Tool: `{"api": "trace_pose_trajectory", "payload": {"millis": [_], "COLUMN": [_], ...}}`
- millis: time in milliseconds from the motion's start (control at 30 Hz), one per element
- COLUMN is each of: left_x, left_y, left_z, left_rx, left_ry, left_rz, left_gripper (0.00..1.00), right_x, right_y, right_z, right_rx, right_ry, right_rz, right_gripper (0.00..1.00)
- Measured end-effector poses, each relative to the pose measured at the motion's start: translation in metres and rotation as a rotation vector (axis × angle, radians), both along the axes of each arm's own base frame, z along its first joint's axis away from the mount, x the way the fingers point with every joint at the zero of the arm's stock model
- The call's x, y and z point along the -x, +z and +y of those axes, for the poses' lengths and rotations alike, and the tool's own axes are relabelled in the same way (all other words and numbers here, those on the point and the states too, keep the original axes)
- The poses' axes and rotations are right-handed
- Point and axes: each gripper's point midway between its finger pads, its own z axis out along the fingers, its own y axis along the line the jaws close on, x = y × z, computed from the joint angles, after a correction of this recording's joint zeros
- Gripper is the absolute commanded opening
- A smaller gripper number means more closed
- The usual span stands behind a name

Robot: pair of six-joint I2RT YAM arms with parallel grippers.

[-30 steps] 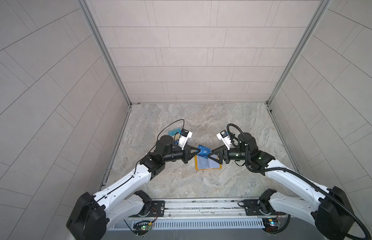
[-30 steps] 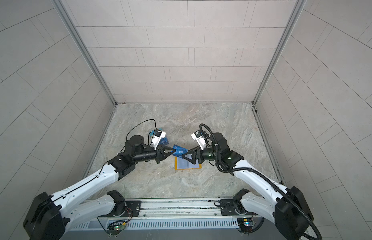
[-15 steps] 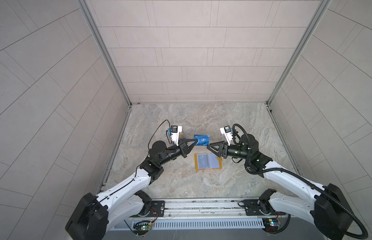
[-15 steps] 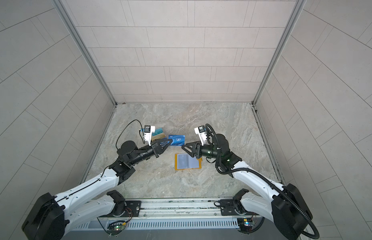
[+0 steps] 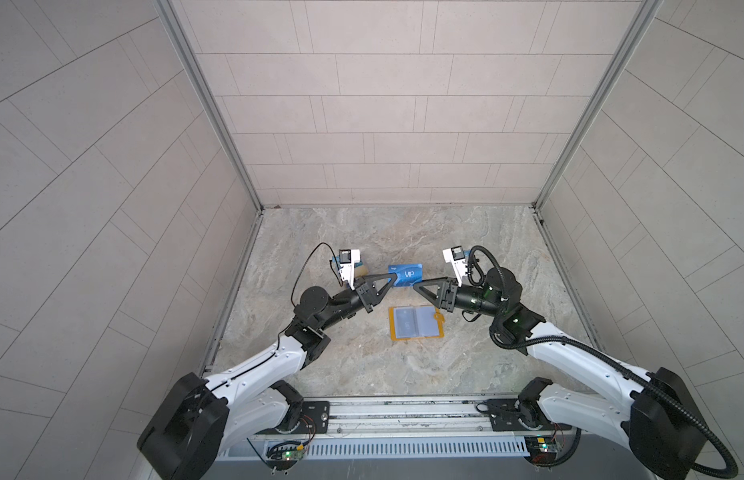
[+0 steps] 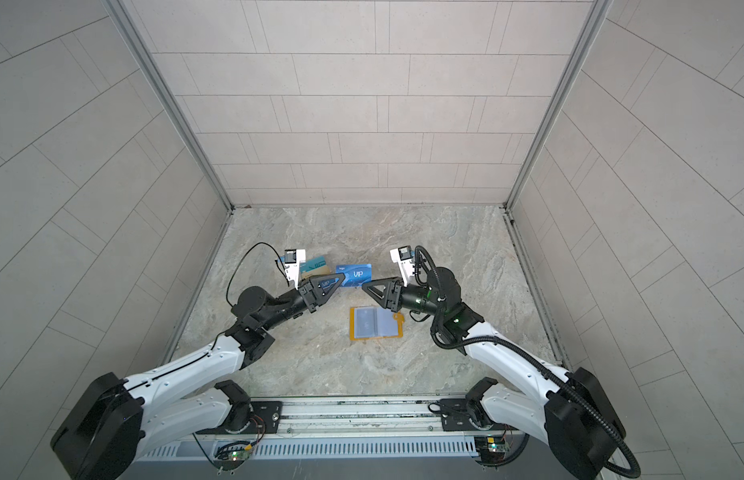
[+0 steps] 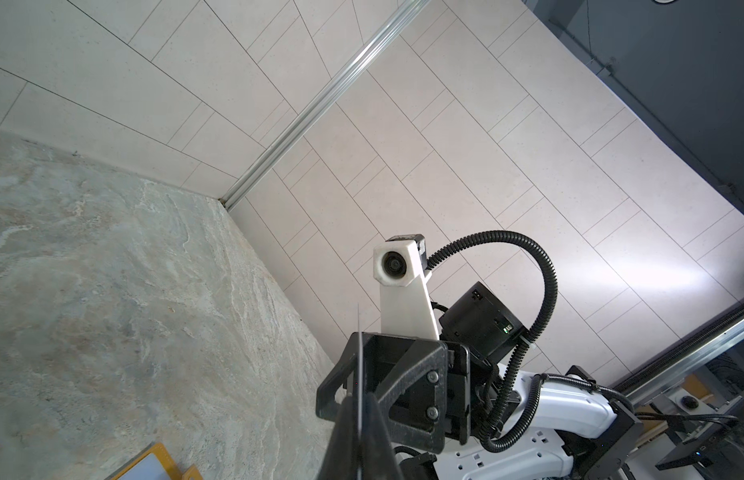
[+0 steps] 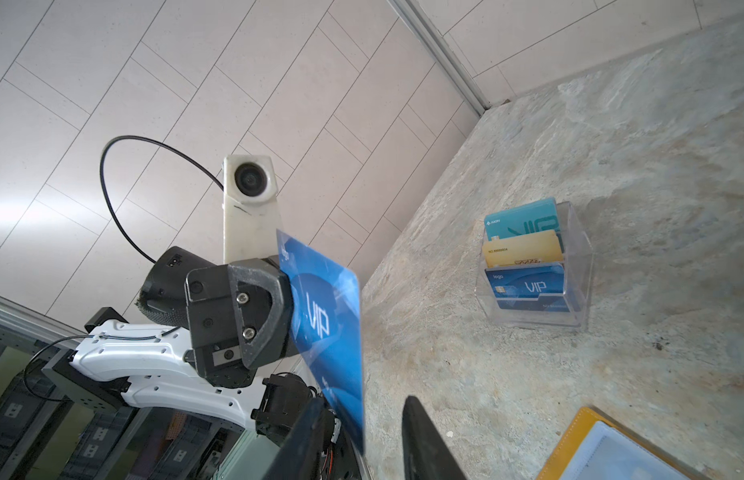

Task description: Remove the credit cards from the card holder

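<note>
The fingers (image 5: 376, 286) of the left gripper (image 5: 389, 281) are pressed together on one short end of a blue card (image 5: 407, 275) and hold it in the air, almost flat, above the stone-patterned table (image 5: 362, 374). In both top views the white word "VIP" is readable on it, with a small "logo" near one corner. The right gripper (image 5: 418, 286) meets the other end of this card with its fingers a little apart. The card holder (image 5: 416, 323) lies open on the table just in front of the two grippers, its bluish sleeves facing up. A clear acrylic stand (image 6: 316, 266) is behind the left gripper (image 6: 341, 281), partly hidden by the wrist camera. In the left wrist view the card (image 7: 359, 332) appears only as a thin edge that goes between the two spread fingers of the right gripper (image 7: 374, 374). A yellow corner of the card holder (image 7: 154, 461) is visible. In the right wrist view the blue card (image 8: 328, 324) hangs between the right fingers (image 8: 424, 440). It looks near one of them, but I cannot tell if it touches. The stand (image 8: 578, 266) keeps a teal card (image 8: 524, 218) with "VIP", a gold card (image 8: 524, 249) with a number starting "NO.", and a second blue card (image 8: 528, 286) with "logo" and "VIP".
</note>
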Motion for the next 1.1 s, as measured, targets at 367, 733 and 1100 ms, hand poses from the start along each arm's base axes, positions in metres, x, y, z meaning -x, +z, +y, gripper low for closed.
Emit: {"api": "trace_pose_trajectory", "payload": {"millis": [367, 733, 1100], "left_x": [0.003, 0.002, -0.001], "left_y": [0.006, 0.002, -0.019], "left_z": [0.001, 0.002, 0.009], "left_rx": [0.034, 0.029, -0.170], "left_ry": [-0.010, -0.008, 0.059], "left_rz": [-0.012, -0.006, 0.010], "left_gripper": [0.00, 0.13, 0.62], "right_x": [0.002, 0.004, 0.008], "right_y": [0.011, 0.014, 0.012], "right_z": [0.003, 0.004, 0.001], "right_rx": [-0.029, -0.040, 0.023], "right_ry": [0.009, 0.019, 0.014], "right_rz": [-0.004, -0.010, -0.016], "right_gripper": [0.20, 0.03, 0.00]}}
